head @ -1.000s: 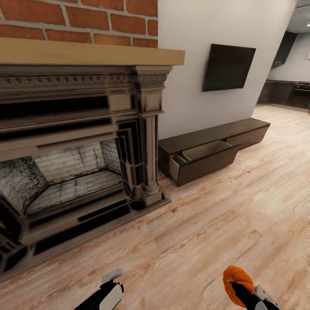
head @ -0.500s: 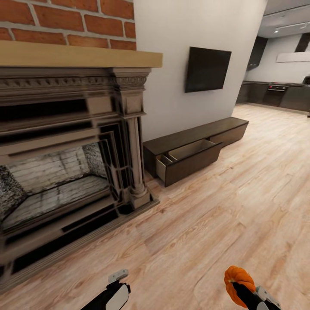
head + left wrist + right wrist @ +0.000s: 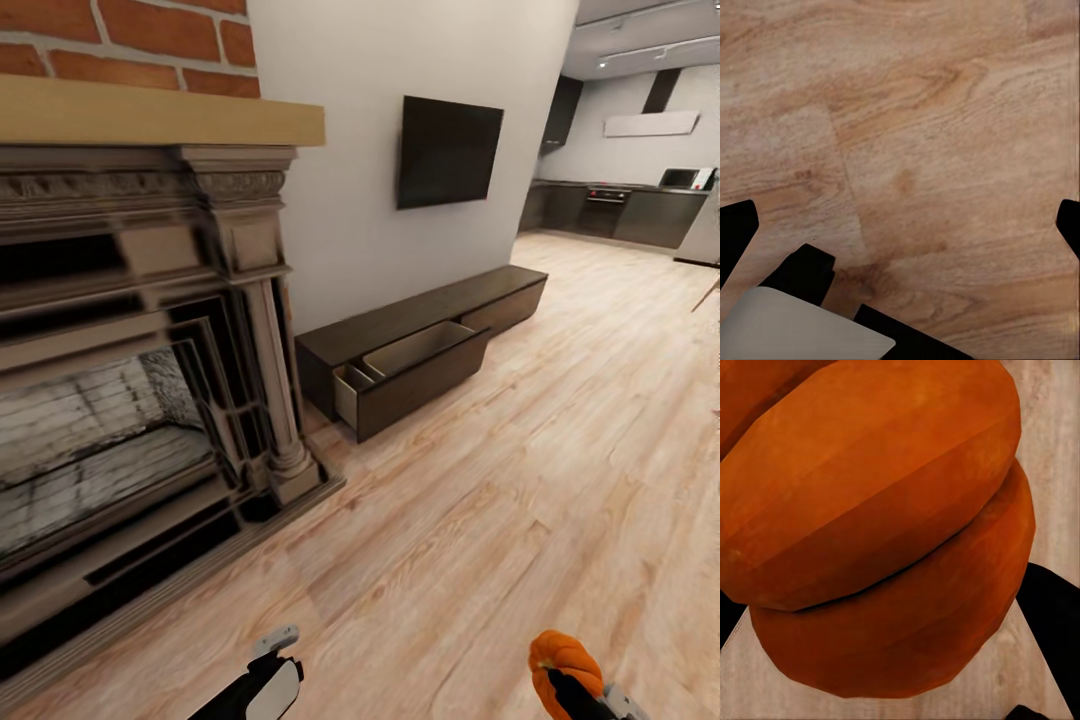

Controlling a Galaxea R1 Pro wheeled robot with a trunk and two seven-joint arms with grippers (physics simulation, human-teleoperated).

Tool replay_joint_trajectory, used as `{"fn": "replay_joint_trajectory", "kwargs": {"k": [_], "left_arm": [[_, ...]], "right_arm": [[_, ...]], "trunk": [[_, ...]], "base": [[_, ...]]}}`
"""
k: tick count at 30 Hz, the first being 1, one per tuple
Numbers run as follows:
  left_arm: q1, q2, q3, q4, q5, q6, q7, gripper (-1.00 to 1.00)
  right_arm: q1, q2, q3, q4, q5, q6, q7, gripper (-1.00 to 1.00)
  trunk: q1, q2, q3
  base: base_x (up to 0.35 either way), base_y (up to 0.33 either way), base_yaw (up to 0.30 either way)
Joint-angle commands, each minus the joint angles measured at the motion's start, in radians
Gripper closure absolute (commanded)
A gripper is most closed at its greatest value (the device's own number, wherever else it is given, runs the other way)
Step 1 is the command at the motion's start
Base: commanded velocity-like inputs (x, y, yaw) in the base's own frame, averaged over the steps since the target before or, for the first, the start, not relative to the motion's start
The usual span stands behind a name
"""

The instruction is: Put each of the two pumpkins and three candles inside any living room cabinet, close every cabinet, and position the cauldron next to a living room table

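One pumpkin [image 3: 560,655], small, rigid and probably light, sits clamped across its ribbed sides in the right gripper [image 3: 572,690], while the left gripper [image 3: 272,650] hangs spread and empty.

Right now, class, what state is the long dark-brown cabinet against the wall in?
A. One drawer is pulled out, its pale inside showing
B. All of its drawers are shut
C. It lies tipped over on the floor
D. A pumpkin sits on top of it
A. In the head view the cabinet stands upright against the wall with one drawer pulled out and pale wood showing inside; the pumpkin is still in the right gripper.
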Motion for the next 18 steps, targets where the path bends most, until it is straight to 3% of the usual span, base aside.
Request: {"fn": "replay_joint_trajectory", "kwargs": {"k": [1, 9, 18], "left_arm": [[-0.001, 0.001, -0.008, -0.002, 0.003, 0.005, 0.007, -1.0], [-0.001, 0.001, -0.008, -0.002, 0.003, 0.005, 0.007, -1.0], [-0.001, 0.002, -0.008, -0.002, 0.004, 0.005, 0.007, -1.0]], "right_arm": [[-0.001, 0.0, -0.005, -0.002, -0.006, 0.005, 0.004, 1.0], [-0.001, 0.0, -0.006, -0.001, -0.006, 0.003, 0.004, 1.0], [-0.001, 0.0, -0.007, 0.0, -0.006, 0.003, 0.004, 1.0]], "trunk": [[0.0, 0.0, -0.002], [0.0, 0.0, -0.006], [0.0, 0.0, -0.006]], "base": [[0.261, -0.185, -0.031], [0.245, -0.188, -0.03], [0.04, -0.029, -0.26]]}}
